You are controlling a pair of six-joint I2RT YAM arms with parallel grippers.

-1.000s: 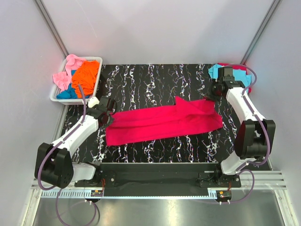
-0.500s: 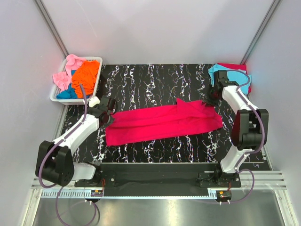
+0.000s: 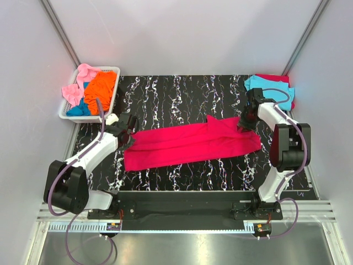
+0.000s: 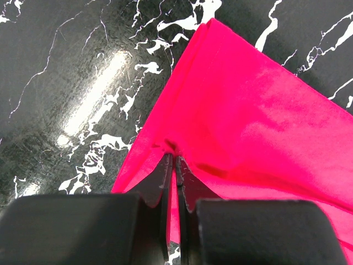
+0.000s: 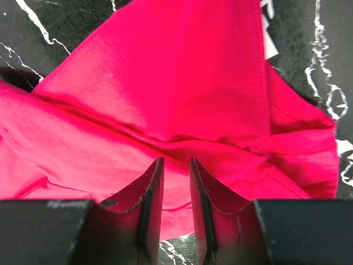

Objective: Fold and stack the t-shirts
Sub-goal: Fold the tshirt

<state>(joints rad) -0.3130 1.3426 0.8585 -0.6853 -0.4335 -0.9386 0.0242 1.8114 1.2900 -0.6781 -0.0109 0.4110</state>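
A large crimson-red t-shirt (image 3: 193, 142) lies folded into a long band across the middle of the black marbled table (image 3: 182, 88). My left gripper (image 3: 129, 130) is shut on a pinch of cloth at the band's left end; the left wrist view shows the crimson fold (image 4: 265, 121) running between the closed jaws of that gripper (image 4: 174, 161). My right gripper (image 3: 243, 122) hangs over the band's right end, jaws a little apart. In the right wrist view that gripper (image 5: 175, 164) stands open just above the rumpled crimson cloth (image 5: 165, 83), with nothing gripped.
A white slotted basket (image 3: 110, 68) at the back left holds an orange shirt (image 3: 102, 87), a pink one (image 3: 74, 88) and a blue one (image 3: 80, 109). A folded cyan shirt (image 3: 265, 84) lies on red cloth (image 3: 278, 78) at the back right corner.
My right arm has swung from the back right stack down to the crimson shirt's right end, with its jaws a little wider. The left gripper has kept its hold in place.
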